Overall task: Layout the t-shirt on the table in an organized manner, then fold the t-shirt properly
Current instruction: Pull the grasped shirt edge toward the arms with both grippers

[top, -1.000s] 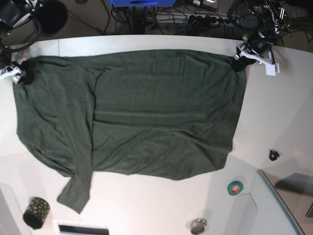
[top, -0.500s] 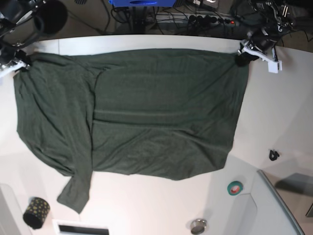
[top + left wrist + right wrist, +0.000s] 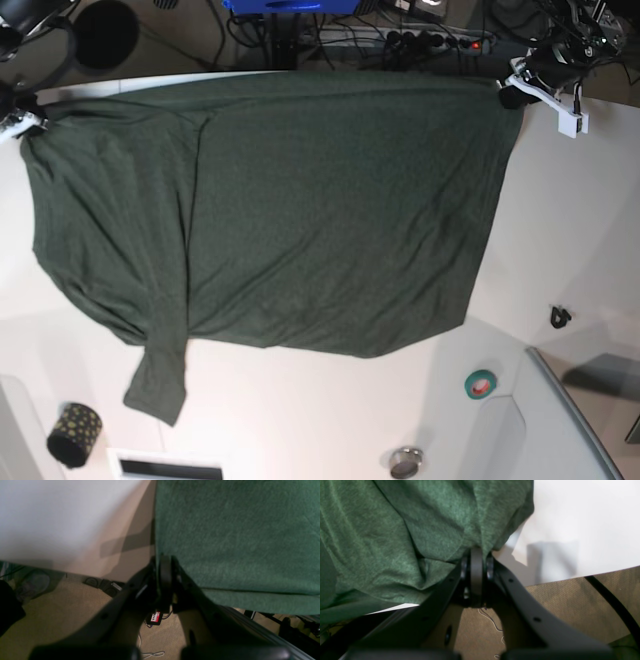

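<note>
1. Overhead, a dark green t-shirt [image 3: 300, 210] lies spread over the white table [image 3: 560, 230], its far edge lifted by two robot arms, one at each far corner.
2. At the far edge, the left gripper [image 3: 512, 92] has its jaws pressed together on one corner of the shirt; its wrist camera shows fabric [image 3: 237, 535] rising straight from between the fingers, with floor below them.
3. Across the cloth, the right gripper [image 3: 22, 112] is likewise clamped on the opposite corner, where the fabric [image 3: 420, 530] bunches into folds just above its fingertips.
4. Below both grippers the body hangs down to the table, and one sleeve [image 3: 155, 385] trails off at the near edge on the right gripper's side.
5. Risk: each hold appears to be a thin pinch at an edge, so an uneven or sharp pull could slip a corner free.
6. Risk: the bunching by the right gripper could set down as wrinkles, and the trailing sleeve could fold under.
</note>
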